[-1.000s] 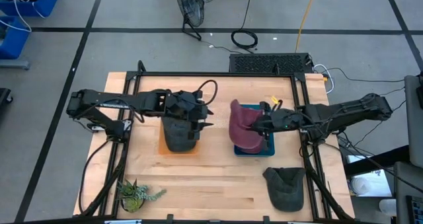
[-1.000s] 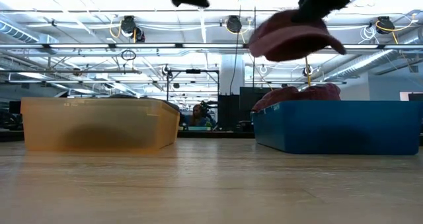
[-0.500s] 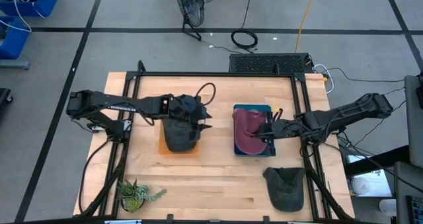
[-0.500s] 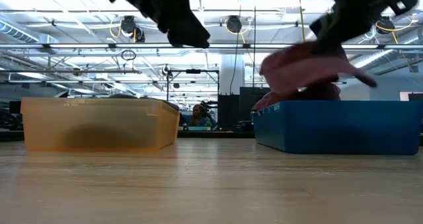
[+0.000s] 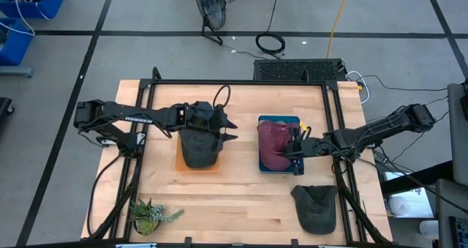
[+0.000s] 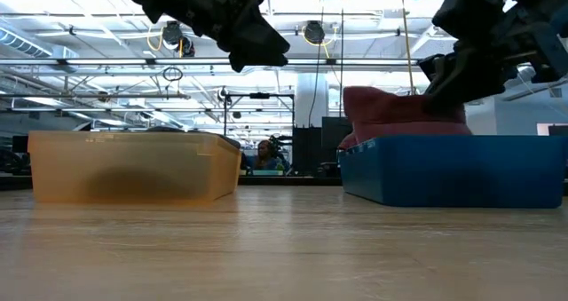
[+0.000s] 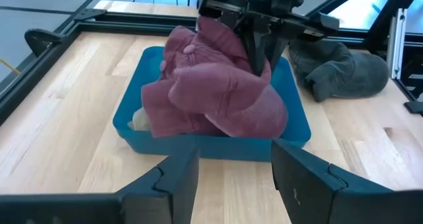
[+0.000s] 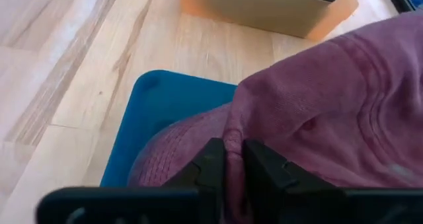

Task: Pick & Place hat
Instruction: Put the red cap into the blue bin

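Orange bin (image 5: 197, 164) left of blue bin (image 5: 280, 167), left gripper (image 5: 225, 129) above orange bin with fingers parted and empty, maroon hat (image 5: 276, 143) heaped in blue bin, right gripper (image 5: 295, 147) pinching hat fabric between narrow fingers, grey hat (image 5: 316, 206) near blue bin.

Potted plant (image 5: 150, 216), floor fan (image 5: 210, 8), cable coil (image 5: 270, 43)

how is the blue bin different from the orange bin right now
The blue bin holds maroon hats piled above its rim; the orange bin holds a dark grey hat. The right gripper is at the blue bin with its fingers on the maroon fabric; the left gripper hovers open over the orange bin, holding nothing. Both bins are low, rectangular, and sit on the wooden table.
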Controlling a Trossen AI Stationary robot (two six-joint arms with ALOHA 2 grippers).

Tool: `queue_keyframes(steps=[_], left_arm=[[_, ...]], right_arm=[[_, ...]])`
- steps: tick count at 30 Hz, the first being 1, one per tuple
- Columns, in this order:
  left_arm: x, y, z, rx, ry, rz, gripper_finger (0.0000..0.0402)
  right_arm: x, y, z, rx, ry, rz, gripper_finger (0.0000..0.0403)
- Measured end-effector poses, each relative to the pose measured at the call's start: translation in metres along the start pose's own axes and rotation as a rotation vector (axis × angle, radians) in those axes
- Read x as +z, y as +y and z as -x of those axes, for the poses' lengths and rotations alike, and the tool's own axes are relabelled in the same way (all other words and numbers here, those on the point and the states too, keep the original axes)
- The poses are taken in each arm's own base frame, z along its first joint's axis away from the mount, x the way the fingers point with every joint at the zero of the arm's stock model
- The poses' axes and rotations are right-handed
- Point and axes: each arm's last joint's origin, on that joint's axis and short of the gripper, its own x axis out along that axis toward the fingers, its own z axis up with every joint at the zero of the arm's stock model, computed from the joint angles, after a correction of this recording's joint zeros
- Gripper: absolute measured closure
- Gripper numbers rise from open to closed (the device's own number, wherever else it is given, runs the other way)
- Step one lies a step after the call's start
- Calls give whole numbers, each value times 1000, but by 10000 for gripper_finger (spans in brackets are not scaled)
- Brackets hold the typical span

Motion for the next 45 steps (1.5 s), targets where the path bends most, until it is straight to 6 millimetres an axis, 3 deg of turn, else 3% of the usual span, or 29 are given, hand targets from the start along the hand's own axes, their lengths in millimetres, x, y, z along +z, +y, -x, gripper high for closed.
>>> queue_keyframes(steps=[13, 22, 31, 37, 45], left_arm=[[3, -5, -1, -13, -26, 16, 211], [-3, -13, -27, -45, -90, -6, 211], [-18, 0, -64, -30, -213, 43, 211], [-12, -6, -78, -54, -387, -15, 211], [-24, -3, -128, -51, -228, 2, 211]], right_arm=[[-10, -1, 1, -34, 102, -71, 255], [8, -5, 16, -54, -110, -54, 223], [9, -10, 32, -91, -157, -149, 224], [0, -14, 38, -181, -98, -224, 239], [-10, -14, 40, -179, -21, -347, 253]])
